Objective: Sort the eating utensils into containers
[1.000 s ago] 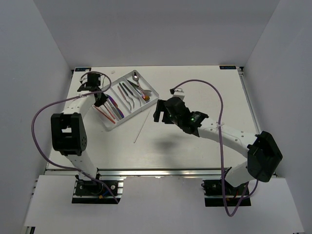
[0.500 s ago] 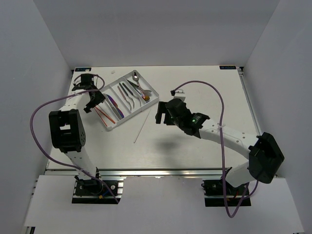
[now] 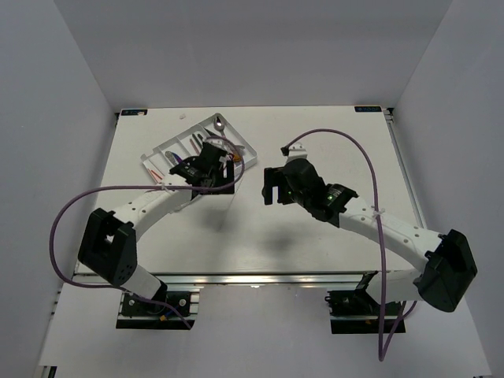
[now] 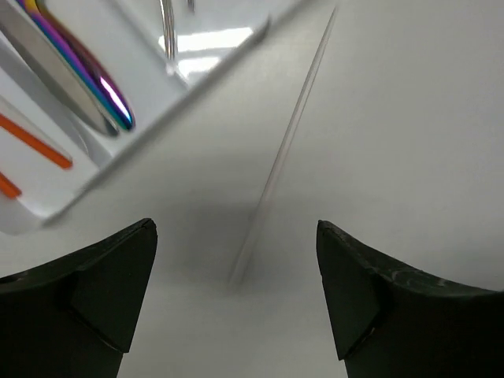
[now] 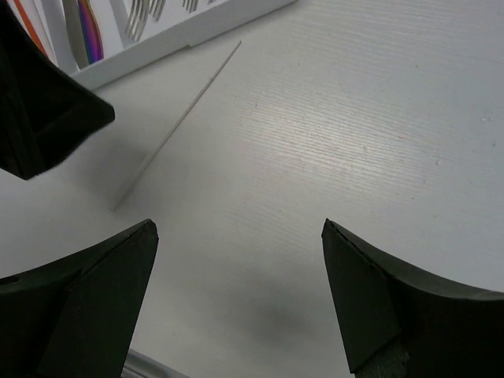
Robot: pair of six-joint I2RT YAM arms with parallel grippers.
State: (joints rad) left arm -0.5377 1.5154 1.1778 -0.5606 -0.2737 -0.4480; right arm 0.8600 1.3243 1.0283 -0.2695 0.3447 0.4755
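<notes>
The white tray (image 3: 236,142) lies at the back left, its compartments holding silver forks (image 5: 142,20), iridescent cutlery (image 4: 87,79) and orange-red chopsticks (image 4: 31,142). One pale chopstick (image 4: 283,150) lies loose on the table just off the tray's near edge (image 4: 157,126). My left gripper (image 4: 236,228) hangs open above that chopstick's near end with nothing between its fingers. In the top view the left gripper (image 3: 209,169) is over the tray's near side. My right gripper (image 5: 240,224) stands open and empty over bare table, to the right of the same chopstick (image 5: 177,126).
The left gripper's black finger (image 5: 39,102) shows close at the right wrist view's upper left. The right gripper (image 3: 272,185) sits mid-table, a short way right of the tray. Purple cables loop off both arms. The table's metal front rail (image 3: 260,279) runs below.
My left gripper has opened, left the tray's far-left side and swung right to the tray's near edge above the loose chopstick. The right arm has shifted slightly to the right.
</notes>
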